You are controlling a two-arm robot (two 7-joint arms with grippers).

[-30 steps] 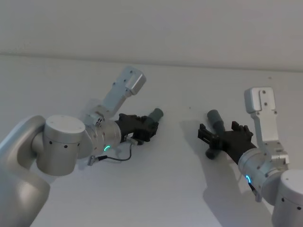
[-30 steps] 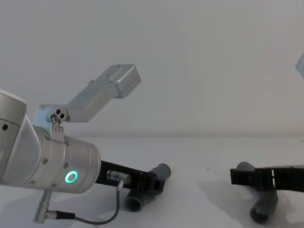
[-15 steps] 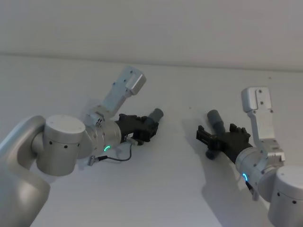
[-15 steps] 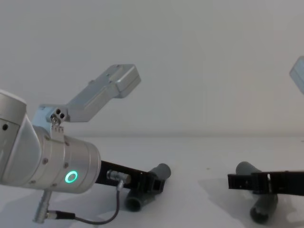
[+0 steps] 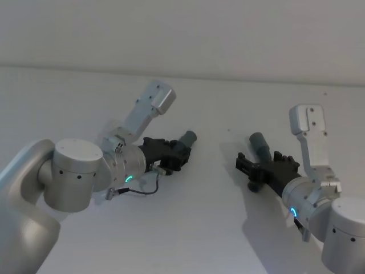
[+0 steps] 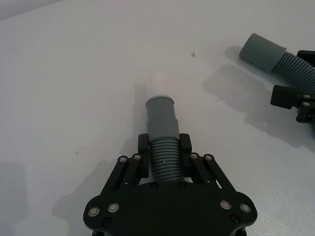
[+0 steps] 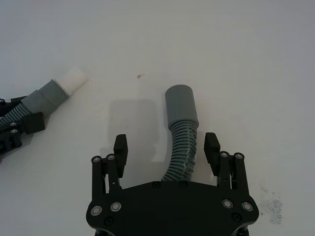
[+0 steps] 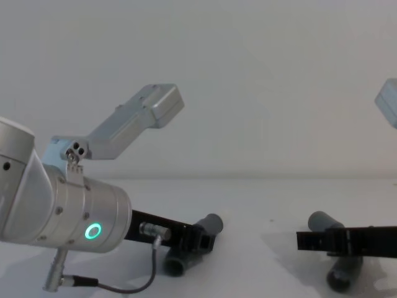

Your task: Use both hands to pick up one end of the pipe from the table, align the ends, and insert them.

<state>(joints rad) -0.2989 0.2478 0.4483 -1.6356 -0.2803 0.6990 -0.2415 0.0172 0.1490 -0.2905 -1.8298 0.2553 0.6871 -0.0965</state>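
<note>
The left gripper [image 6: 164, 143], centre left in the head view, keeps its jaws clamped on the ribbed body of the left piece [image 6: 162, 123], low over the table [image 5: 188, 228]. Its white tip [image 7: 74, 77] points toward mid-frame, and nothing here has shifted over the past second. The change is on the right. The right gripper [image 7: 166, 142], lower right in the head view, has slid forward and sunk toward the table. Its jaws, spread wide, now straddle the ribs of the right piece [image 7: 184, 142] without touching them. That piece lies on the table, and its plain cuff [image 7: 180, 105] juts out just past the jaws. The two ends sit well apart at mid-frame, with bare table between them. On this showing the right-hand grasp is about to be made. The jaws must close on the ribs before the piece can be raised, and the cuff will likely then need swinging round to face the white tip for insertion.
</note>
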